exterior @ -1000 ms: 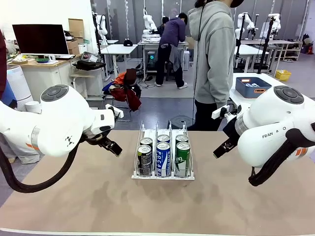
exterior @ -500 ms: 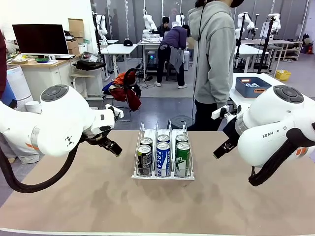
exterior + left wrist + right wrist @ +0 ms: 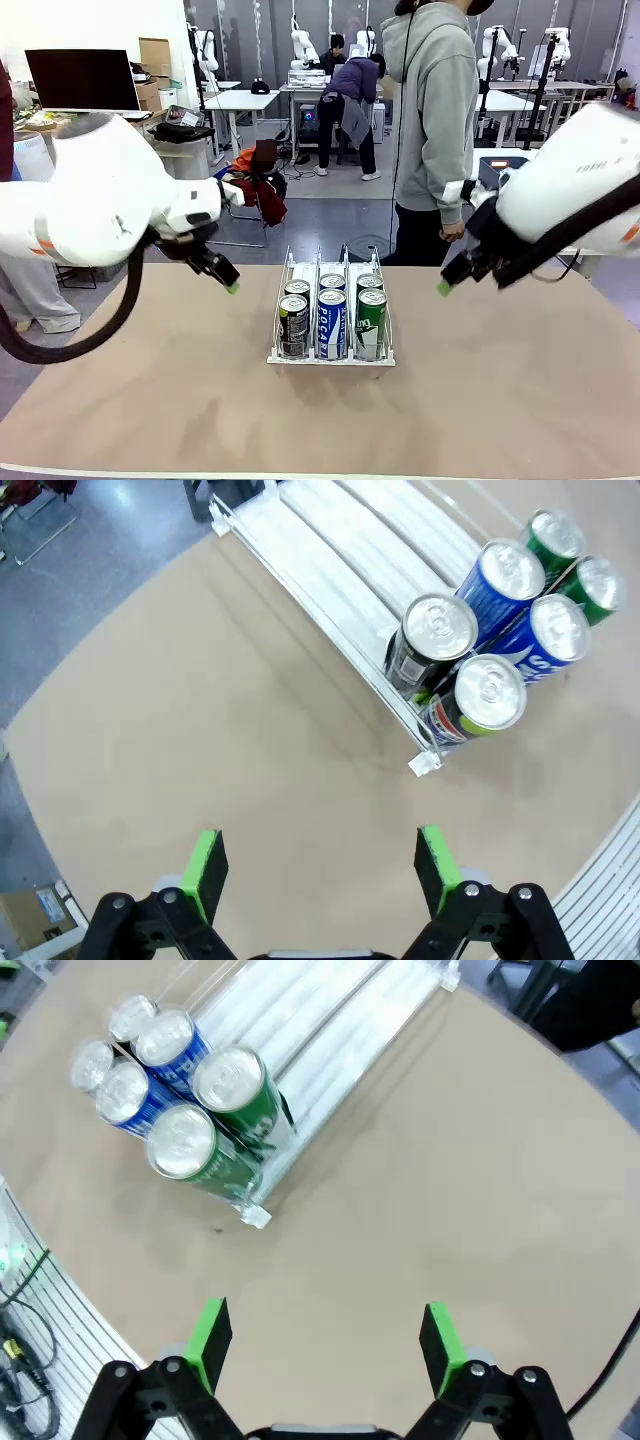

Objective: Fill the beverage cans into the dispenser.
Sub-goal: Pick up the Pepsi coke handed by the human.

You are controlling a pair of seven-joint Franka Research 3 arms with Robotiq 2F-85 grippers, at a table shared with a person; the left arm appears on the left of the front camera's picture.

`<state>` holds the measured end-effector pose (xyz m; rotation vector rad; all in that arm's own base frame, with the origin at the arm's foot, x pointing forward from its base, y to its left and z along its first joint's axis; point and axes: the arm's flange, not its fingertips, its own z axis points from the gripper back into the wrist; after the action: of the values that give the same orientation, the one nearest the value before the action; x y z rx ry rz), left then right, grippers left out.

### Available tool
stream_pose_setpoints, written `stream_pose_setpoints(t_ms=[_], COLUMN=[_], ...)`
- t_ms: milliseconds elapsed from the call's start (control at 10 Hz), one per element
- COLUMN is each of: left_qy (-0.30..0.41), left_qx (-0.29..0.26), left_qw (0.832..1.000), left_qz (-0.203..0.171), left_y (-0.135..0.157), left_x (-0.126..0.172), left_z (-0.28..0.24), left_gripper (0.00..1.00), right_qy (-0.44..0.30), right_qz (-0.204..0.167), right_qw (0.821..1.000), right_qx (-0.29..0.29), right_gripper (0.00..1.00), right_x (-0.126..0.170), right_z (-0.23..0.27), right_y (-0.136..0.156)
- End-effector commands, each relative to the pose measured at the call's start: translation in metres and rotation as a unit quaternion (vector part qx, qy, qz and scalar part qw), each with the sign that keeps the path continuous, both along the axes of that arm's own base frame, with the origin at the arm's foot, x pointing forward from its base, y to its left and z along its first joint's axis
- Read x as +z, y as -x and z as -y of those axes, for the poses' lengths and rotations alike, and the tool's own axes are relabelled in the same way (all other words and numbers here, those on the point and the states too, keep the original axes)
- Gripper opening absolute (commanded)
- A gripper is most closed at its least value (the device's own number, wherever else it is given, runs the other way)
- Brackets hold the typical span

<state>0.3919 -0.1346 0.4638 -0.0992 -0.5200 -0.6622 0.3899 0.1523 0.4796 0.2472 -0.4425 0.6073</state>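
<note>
six cans [image 3: 331, 320] in dispenser [image 3: 330, 359], on table between both jaws, jaws wide apart, empty

You have the dispenser [image 3: 330, 358] in the middle of the table [image 3: 200, 420], with its lanes running away from you. Six cans [image 3: 331, 318] stand in it, two to a lane, one behind the other, all at the near end. The left gripper [image 3: 224, 278] hangs above the table to the dispenser's left and the right gripper [image 3: 452, 278] to its right, both apart from it. A person [image 3: 435, 110] stands behind the far edge, right of the dispenser.
</note>
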Motion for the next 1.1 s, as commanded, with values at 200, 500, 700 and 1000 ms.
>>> stream_pose_setpoints(t_ms=[200, 500, 700, 1000], left_qy=[0.045, 0.024, 0.024, 0.024], left_qx=[-0.040, -0.023, -0.023, -0.024], left_qw=[0.996, 0.997, 0.997, 0.997], left_qz=[0.072, 0.069, 0.069, 0.069], left_y=[0.030, 0.025, 0.025, 0.025], left_x=[0.063, 0.067, 0.067, 0.067], left_z=[-0.035, -0.026, -0.026, -0.026], left_gripper=[1.00, 1.00, 1.00, 1.00], right_qy=[-0.076, -0.053, -0.053, -0.048], right_qz=[0.020, 0.032, 0.032, 0.038], right_qw=[0.997, 0.998, 0.998, 0.998], right_qx=[0.020, 0.001, 0.001, 0.004], right_gripper=[1.00, 1.00, 1.00, 1.00], right_x=[0.053, 0.065, 0.065, 0.068], right_z=[0.042, 0.037, 0.037, 0.036], right_y=[-0.016, -0.007, -0.007, -0.007])
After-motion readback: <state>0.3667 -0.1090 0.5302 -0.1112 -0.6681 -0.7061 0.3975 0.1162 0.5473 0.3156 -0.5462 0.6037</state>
